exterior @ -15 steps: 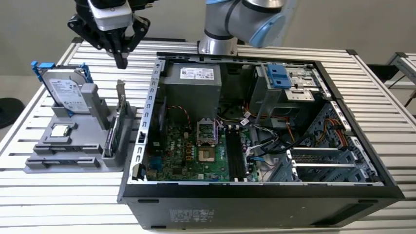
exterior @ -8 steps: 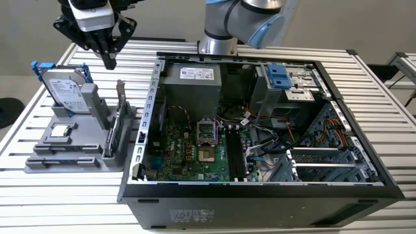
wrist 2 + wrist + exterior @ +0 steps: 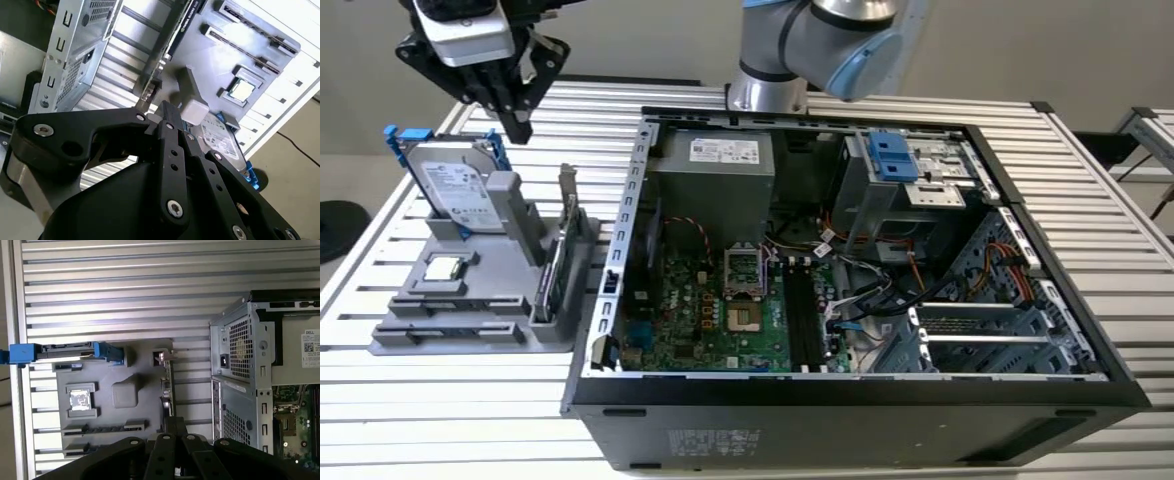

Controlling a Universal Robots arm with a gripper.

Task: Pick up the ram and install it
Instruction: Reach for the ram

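Arm: my arm rises behind the open computer case and reaches across it, so I hang pointing down over the gray holder.
Fingers: my fingers are pressed together tip to tip, with nothing between them.
Ram: the ram stands on its long edge in a slot at the holder's end farthest from my tips, well apart from me.
Under me: a hard drive stands upright, near my tips.
Between: a processor chip lies flat between drive and ram.
Beside: a bracketed card stands on edge on the holder's case side.
Desk: the ribbed desk carries holder and case.
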